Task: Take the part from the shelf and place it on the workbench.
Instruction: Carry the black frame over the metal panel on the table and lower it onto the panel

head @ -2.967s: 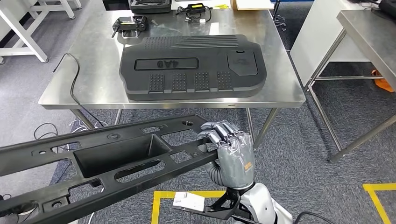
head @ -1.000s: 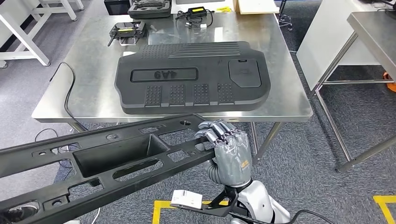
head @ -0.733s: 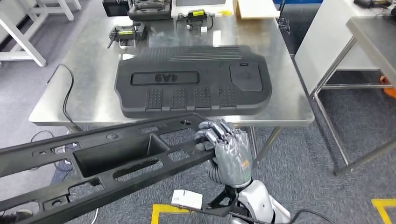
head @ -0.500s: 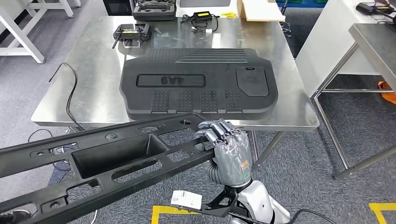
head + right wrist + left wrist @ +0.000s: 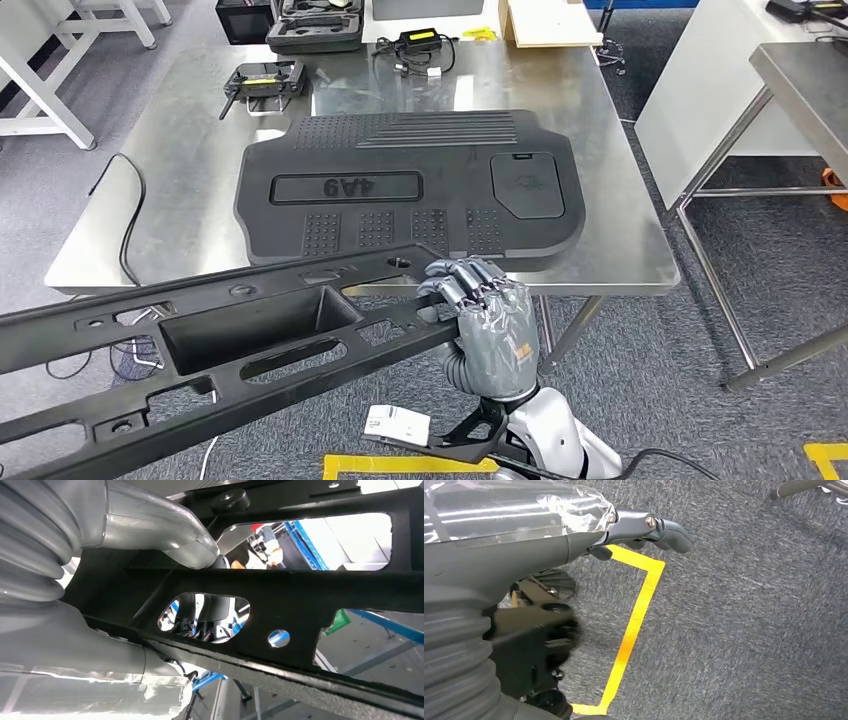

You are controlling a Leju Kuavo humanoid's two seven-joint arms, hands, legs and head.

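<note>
Your right hand (image 5: 488,325) gripped the long black part (image 5: 240,335) at lower frame, level for the workbench (image 5: 620,230); left hand's (image 5: 499,545) grip couldn't be told.

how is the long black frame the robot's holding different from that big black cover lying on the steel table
The long frame is a narrow bar full of cut-out openings; the big cover is a broad, closed slab with ribs, dotted patches and raised characters. The frame is carried off the table, gripped by the right hand; the cover lies flat on the steel table. Both are matte black.
</note>
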